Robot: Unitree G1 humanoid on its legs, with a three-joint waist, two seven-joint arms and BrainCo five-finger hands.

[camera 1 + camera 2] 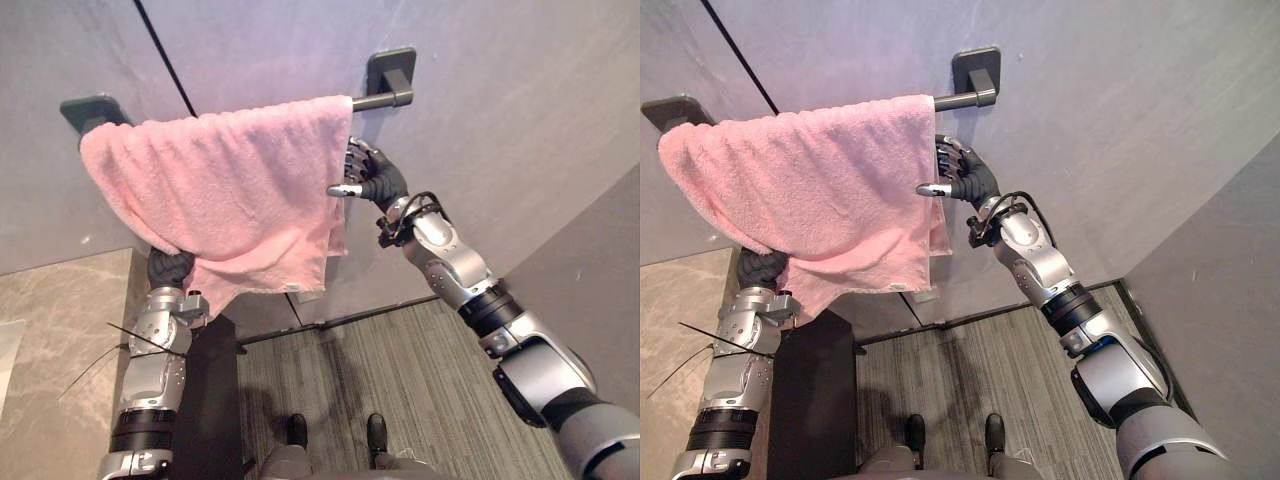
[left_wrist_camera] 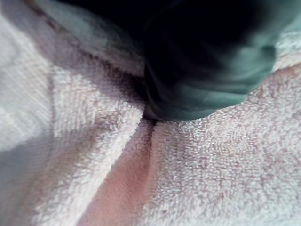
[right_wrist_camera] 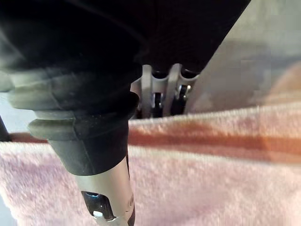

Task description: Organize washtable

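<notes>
A grey wall [image 1: 500,120] rises behind both raised hands. Draped over it is the pink towel [image 1: 230,190], spread wide between the two hands and hanging crooked, its lower edge dropping to a point above the left arm. The towel hangs on a dark towel bar [image 1: 382,100]. The bar runs just above the right hand, and its bare end and wall bracket [image 1: 392,68] stick out past the towel on that hand's side. The other bracket [image 1: 92,110] shows at the towel's far corner, above the left hand. Below and outside the left arm lies a veined stone counter [image 1: 60,340].

The right hand [image 1: 368,178] sits at the towel's side edge, just under the bar. Its thumb [image 3: 101,197] lies across the front of the cloth, and its fingers [image 3: 155,96] curl in behind the hem, so the edge is between them but not yet pinched.

The left hand [image 1: 170,267] reaches up beneath the lowest part of the towel. The cloth drapes over it and touches it, covering all but its dark ribbed cover. It grips the towel.
</notes>
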